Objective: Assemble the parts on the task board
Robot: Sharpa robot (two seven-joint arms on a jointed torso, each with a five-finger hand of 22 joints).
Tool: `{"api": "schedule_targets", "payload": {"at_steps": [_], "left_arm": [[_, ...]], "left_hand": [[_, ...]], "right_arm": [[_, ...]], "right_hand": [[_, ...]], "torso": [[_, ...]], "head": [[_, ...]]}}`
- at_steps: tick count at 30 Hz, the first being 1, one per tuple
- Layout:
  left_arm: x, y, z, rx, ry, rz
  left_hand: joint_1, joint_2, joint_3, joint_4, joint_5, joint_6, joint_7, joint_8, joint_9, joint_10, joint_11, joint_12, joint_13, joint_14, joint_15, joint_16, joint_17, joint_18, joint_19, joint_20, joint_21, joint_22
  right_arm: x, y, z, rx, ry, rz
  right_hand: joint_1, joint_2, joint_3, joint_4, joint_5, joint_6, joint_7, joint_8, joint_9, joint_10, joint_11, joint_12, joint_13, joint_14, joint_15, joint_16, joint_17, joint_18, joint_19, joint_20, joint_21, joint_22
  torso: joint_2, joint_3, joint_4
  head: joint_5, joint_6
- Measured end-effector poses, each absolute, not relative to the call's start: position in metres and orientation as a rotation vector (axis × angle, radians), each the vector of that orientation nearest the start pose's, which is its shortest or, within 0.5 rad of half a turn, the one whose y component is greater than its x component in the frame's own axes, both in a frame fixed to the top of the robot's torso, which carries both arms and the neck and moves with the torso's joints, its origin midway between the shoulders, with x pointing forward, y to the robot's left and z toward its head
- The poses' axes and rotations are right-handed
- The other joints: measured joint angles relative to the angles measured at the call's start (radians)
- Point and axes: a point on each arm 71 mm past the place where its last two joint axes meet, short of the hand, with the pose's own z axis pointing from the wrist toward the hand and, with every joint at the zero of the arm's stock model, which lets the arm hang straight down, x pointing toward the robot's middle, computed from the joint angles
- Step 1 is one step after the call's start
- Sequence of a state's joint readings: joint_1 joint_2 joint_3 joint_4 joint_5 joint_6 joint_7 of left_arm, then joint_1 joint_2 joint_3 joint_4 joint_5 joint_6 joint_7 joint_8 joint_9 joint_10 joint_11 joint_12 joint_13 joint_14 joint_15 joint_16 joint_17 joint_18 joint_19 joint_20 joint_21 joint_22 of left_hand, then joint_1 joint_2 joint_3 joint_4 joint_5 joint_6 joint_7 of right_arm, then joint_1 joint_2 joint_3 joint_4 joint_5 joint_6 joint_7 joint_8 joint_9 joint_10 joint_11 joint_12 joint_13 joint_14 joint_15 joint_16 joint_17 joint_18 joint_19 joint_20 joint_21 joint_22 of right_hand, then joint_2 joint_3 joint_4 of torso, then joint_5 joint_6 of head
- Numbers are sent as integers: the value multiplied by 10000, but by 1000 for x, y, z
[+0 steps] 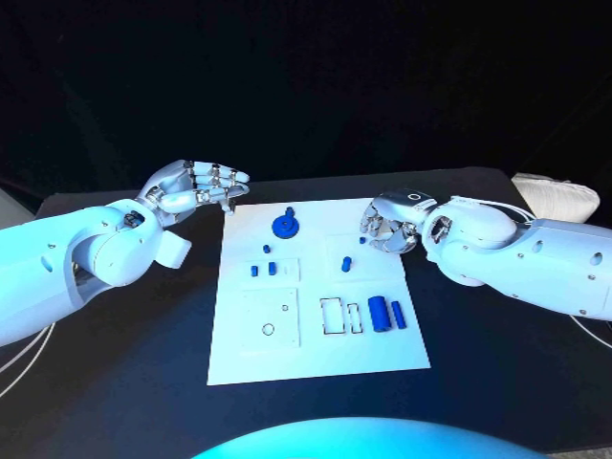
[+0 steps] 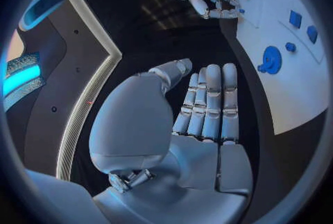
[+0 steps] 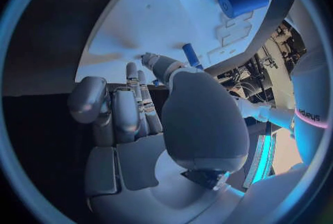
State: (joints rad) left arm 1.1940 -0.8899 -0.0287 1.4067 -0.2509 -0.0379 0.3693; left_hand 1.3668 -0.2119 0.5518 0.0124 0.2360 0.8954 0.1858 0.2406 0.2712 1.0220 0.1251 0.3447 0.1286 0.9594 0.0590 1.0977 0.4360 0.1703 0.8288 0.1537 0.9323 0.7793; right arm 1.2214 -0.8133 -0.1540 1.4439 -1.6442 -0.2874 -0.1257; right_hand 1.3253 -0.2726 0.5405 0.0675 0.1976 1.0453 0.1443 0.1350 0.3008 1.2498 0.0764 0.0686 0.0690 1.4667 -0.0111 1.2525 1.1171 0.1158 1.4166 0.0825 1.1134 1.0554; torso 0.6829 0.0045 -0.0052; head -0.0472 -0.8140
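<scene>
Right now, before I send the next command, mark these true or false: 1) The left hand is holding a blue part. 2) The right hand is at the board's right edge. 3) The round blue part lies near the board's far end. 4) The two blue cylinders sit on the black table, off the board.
1) False. The left hand holds nothing; it hovers by the task board's far left corner.
2) True. The right hand is at that edge.
3) True. The round blue part lies there.
4) False. The two blue cylinders lie on the board, near its right edge.
</scene>
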Motion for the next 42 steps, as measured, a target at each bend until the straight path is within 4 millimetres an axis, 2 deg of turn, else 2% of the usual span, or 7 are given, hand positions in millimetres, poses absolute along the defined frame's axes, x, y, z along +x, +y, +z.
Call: {"api": "schedule_targets", "payload": {"at_steps": [12,18,22,26,31,38,42], "left_arm": [[500,251,-182,-8430,15817,-15734],[499,250,-182,-8456,15812,-15762],[499,250,-182,-8470,15788,-15775],[499,251,-181,-8494,15727,-15789],[499,251,-181,-8519,15646,-15783],[500,252,-180,-8587,15507,-15718],[500,252,-180,-8626,15436,-15666]], "left_hand": [[0,0,0,0,0,0,-1,0,1,0,0,0,-1,0,0,0,1,-2,0,0,0,-31],[24,24,1,0,0,0,-1,0,-2,-9,9,0,-2,1,0,0,-2,-3,40,39,-40,-51],[93,92,-27,-27,0,0,-1,0,-10,-35,35,37,1,0,0,0,-11,-4,112,38,-40,-80],[93,92,-27,-27,0,-1,-1,0,-10,-35,35,76,10,0,0,0,-11,-5,134,17,-40,-87],[93,92,-55,-56,0,-1,-2,0,-23,-35,35,75,9,1,0,1,-11,-4,155,8,-78,-102],[134,133,-59,-60,1,-1,-2,0,-24,-74,1,75,7,38,-37,0,-20,-5,221,1,-78,-120],[134,133,-83,-84,0,-3,1,-1,-33,-126,53,75,-8,38,-37,1,-20,-5,221,1,-78,-129]], "right_arm": [[487,-195,-227,-3888,17064,4478],[488,-193,-230,-3901,17089,4415],[489,-192,-230,-3918,17109,4383],[490,-190,-231,-3947,17148,4329],[490,-189,-231,-3998,17194,4249],[491,-186,-232,-4097,17180,4120],[490,-185,-232,-4136,17117,4070]], "right_hand": [[3,3,127,126,0,0,0,0,58,1,0,0,1,-1,1,214,147,-108,35,36,223,291],[149,149,318,141,-7,243,-27,118,150,2,2,0,2,-1,1,333,178,-108,34,35,314,394],[241,429,570,143,-211,443,-116,239,255,82,-74,0,23,-1,1,478,269,-106,46,24,626,716],[275,464,606,121,-239,487,-126,294,308,135,-120,1,36,-1,1,527,283,-99,70,-1,685,821],[248,492,699,29,-239,615,-180,411,395,255,-146,1,35,-1,1,648,353,-95,70,-1,855,992],[289,585,836,-109,-249,789,-255,647,615,567,-261,-20,61,0,-108,703,326,-238,178,-37,1161,1384],[315,637,951,-287,4,789,-255,704,772,622,-211,-1,75,-3,-110,702,236,-238,214,-74,1310,1525]], "torso": [[17,12,-2],[12,19,-6],[6,19,-12],[5,19,-19],[-1,18,-18],[-4,12,-17],[-5,13,-19]], "head": [[0,-71],[-6,-102],[-7,-118],[-12,-135],[-20,-165],[-35,-198],[-41,-209]]}}
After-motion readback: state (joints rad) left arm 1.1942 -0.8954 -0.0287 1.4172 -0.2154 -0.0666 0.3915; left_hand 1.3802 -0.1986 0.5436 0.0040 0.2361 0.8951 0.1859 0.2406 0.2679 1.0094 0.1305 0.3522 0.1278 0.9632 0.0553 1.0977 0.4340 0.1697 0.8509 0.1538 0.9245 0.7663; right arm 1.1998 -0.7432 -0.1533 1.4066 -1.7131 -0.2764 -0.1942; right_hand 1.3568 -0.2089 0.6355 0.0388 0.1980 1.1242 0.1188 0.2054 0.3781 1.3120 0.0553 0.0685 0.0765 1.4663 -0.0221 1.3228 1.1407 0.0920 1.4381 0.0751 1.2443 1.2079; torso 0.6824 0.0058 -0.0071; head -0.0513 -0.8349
